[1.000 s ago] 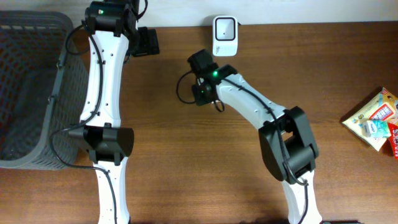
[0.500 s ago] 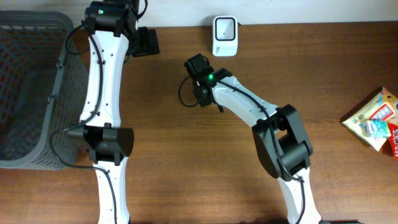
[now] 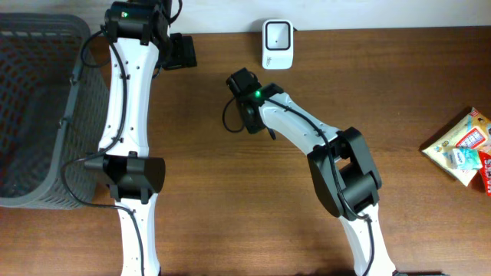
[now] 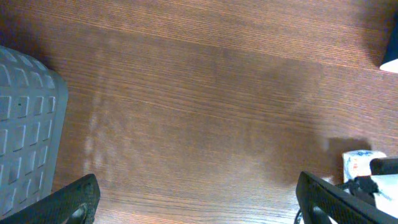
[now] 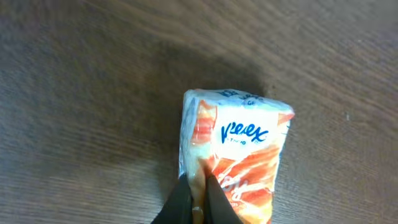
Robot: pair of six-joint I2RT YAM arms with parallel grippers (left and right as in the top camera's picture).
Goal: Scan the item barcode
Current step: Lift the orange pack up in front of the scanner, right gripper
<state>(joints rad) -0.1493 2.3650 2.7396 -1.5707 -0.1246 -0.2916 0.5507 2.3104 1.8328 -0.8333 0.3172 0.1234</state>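
The item is a Kleenex tissue pack, white with orange stripes and lying on the wooden table. My right gripper is shut, pinching the left edge of its wrapper between the two fingers. From overhead the right gripper covers the pack, below and left of the white barcode scanner at the table's back edge. A corner of the tissue pack shows in the left wrist view. My left gripper is open with nothing between its fingers; overhead, the left gripper hangs near the back edge, left of the scanner.
A grey mesh basket fills the left side, and its wall shows beside the left fingers. Several snack packets lie at the table's right edge.
The right gripper has closed on the tissue pack's edge. The right arm has shifted slightly to the left. The left arm has not moved.
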